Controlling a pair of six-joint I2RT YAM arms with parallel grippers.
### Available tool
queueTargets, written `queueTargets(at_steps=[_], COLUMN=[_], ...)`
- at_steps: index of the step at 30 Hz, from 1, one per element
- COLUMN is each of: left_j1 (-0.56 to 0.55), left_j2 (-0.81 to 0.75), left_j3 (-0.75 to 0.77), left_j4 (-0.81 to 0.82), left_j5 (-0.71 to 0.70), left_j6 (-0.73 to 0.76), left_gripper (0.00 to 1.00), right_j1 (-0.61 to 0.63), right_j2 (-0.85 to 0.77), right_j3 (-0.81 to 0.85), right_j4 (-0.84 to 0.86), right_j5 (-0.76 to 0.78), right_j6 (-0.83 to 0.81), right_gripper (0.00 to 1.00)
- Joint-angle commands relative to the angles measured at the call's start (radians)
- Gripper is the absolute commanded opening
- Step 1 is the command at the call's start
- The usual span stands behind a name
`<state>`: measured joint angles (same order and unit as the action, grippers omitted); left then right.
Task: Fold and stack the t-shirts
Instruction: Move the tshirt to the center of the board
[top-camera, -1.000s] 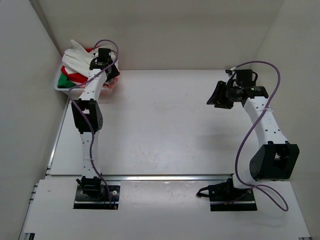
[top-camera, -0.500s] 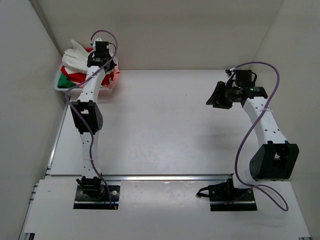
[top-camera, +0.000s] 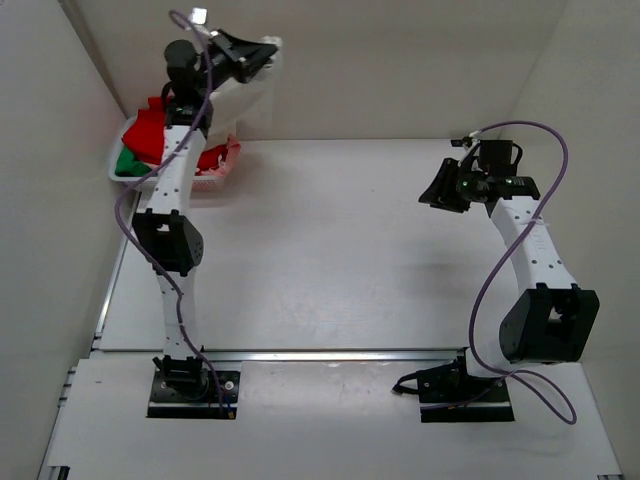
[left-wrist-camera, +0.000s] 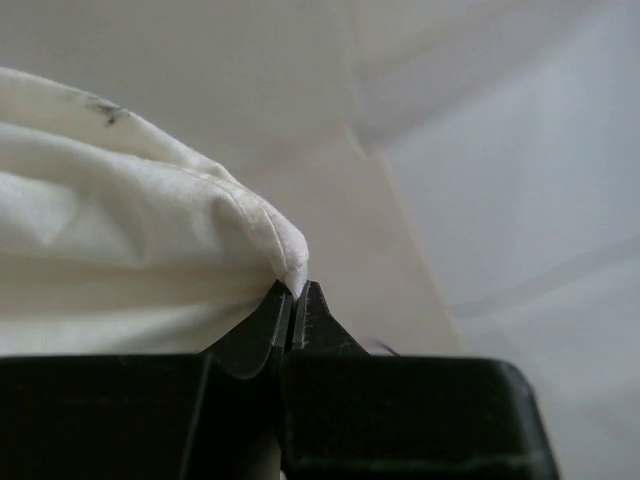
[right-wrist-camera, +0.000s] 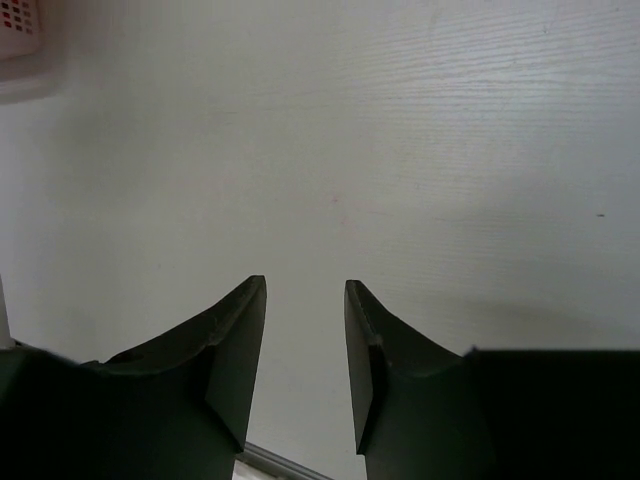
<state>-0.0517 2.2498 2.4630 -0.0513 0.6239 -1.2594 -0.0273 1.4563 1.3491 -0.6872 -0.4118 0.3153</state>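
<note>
Here we see the bench (top-camera: 330, 250) spread under the right jaws, which stand parted, gripping nothing. The off-white t-shirt (left-wrist-camera: 120, 250) hangs from the left jaws, clenched on its edge, its lower part still at the basket (top-camera: 113, 175) where a red t-shirt (top-camera: 148, 128) and a green t-shirt (top-camera: 128, 160) lie heaped.

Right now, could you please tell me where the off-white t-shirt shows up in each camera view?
Top external: upper left, the off-white t-shirt hangs in front of the back wall from the left gripper.
Left wrist: it fills the left side, its edge pinched in the left gripper.
Right wrist: not in it.
Shared landmark: the left gripper, shut on the shirt, seen in the top and left wrist views.
</note>
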Motion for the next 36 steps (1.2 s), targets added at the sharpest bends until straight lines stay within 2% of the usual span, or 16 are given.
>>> queueTargets(at_steps=[1, 5, 8, 12, 16, 19, 21, 23, 24, 27, 28, 29, 30, 32, 33, 36], left_j1=[-0.167, -0.258, -0.255, -0.241, -0.215, -0.188, -0.163, -0.154, -0.164, -0.195, -0.203, -0.208, -0.203, -0.182, -0.172, -0.151], left_j2=[-0.130, -0.278, -0.348, -0.349, -0.468, -0.614, -0.688, -0.722, -0.701, -0.681, -0.676, -0.673, -0.683, -0.699, -0.711, -0.763], left_j3=[0.080, -0.014, -0.074, 0.019, -0.192, -0.575, -0.799, -0.913, -0.912, -0.843, -0.819, -0.816, -0.820, -0.843, -0.869, -0.970], left_j4=[0.340, 0.340, 0.379, 0.392, 0.199, 0.159, -0.047, -0.204, -0.323, -0.495, -0.519, -0.550, -0.559, -0.582, -0.610, -0.654], left_j5=[0.342, 0.376, 0.361, 0.361, 0.376, 0.275, 0.156, -0.048, -0.087, -0.307, -0.340, -0.378, -0.389, -0.414, -0.429, -0.467], left_j6=[-0.363, -0.309, -0.336, -0.400, -0.178, -0.039, 0.122, 0.251, 0.359, 0.478, 0.489, 0.502, 0.508, 0.497, 0.496, 0.511], left_gripper=[0.00, 0.00, 0.00, 0.00, 0.00, 0.00, 0.00, 0.00, 0.00, 0.00, 0.04, 0.26, 0.67, 0.94, 0.99, 0.97], right_j1=[0.020, 0.017, 0.000, -0.031, -0.033, -0.002, 0.018, 0.049, 0.050, 0.060, 0.056, 0.052, 0.040, 0.035, 0.038, 0.046], right_j2=[-0.051, -0.073, -0.108, -0.151, -0.178, -0.179, -0.177, -0.178, -0.172, -0.186, -0.183, -0.189, -0.191, -0.183, -0.177, -0.159], right_j3=[-0.011, -0.044, -0.076, -0.122, -0.162, -0.169, -0.173, -0.180, -0.177, -0.192, -0.196, -0.214, -0.212, -0.217, -0.214, -0.203], right_j4=[0.081, 0.115, 0.136, 0.156, 0.179, 0.173, 0.164, 0.163, 0.164, 0.155, 0.158, 0.147, 0.149, 0.140, 0.130, 0.088], right_j5=[-0.008, -0.001, 0.005, 0.016, 0.014, 0.025, 0.036, 0.045, 0.051, 0.054, 0.051, 0.053, 0.047, 0.045, 0.045, 0.073], right_j6=[-0.001, 0.004, 0.011, 0.028, 0.056, 0.060, 0.054, 0.057, 0.054, 0.054, 0.051, 0.056, 0.051, 0.050, 0.036, 0.009], right_gripper=[0.35, 0.34, 0.34, 0.34, 0.34, 0.33, 0.33, 0.33, 0.33, 0.33, 0.32, 0.33, 0.34, 0.42, 0.44, 0.59])
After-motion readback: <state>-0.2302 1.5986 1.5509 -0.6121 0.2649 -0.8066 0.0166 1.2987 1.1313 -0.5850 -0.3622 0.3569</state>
